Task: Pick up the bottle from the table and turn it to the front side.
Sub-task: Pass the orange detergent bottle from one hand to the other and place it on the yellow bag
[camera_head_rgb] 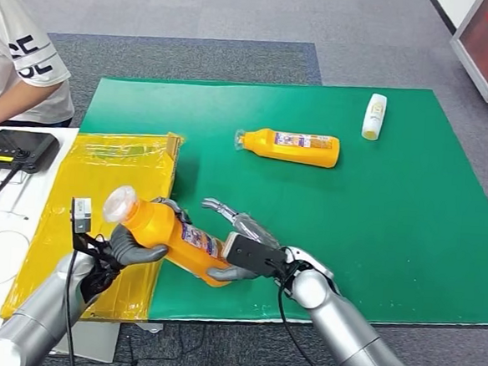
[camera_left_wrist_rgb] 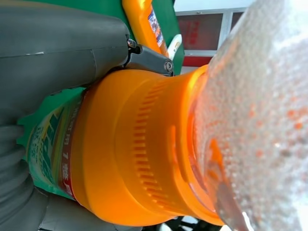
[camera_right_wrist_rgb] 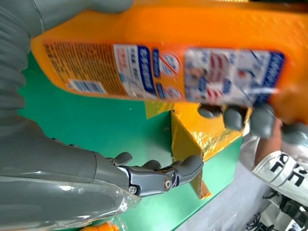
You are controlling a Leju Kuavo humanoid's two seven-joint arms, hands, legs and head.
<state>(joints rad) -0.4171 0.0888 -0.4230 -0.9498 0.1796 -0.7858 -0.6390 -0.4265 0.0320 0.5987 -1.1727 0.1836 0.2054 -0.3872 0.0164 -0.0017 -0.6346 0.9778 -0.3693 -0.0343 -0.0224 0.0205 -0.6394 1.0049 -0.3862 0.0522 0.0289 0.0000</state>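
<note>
An orange bottle [camera_head_rgb: 174, 233] with a clear cap [camera_head_rgb: 121, 204] is held tilted above the near left part of the green mat [camera_head_rgb: 383, 226], cap toward the left. My left hand [camera_head_rgb: 130, 246] grips it around the neck, seen close in the left wrist view [camera_left_wrist_rgb: 54, 48] against the orange shoulder [camera_left_wrist_rgb: 138, 154]. My right hand [camera_head_rgb: 250, 246] is at the bottle's base, thumb against it and fingers stretched out apart from it. The right wrist view shows the label side [camera_right_wrist_rgb: 163, 72], my right hand [camera_right_wrist_rgb: 72, 163] spread beneath it, and the left hand's fingertips [camera_right_wrist_rgb: 234, 118] on the bottle.
A second orange bottle [camera_head_rgb: 291, 147] lies on its side mid-mat, and a small white bottle [camera_head_rgb: 373, 117] lies at the far right. A yellow wrapped box [camera_head_rgb: 96, 181] sits on the left part of the mat. A person [camera_head_rgb: 17, 50] and a black router [camera_head_rgb: 16, 149] are at far left.
</note>
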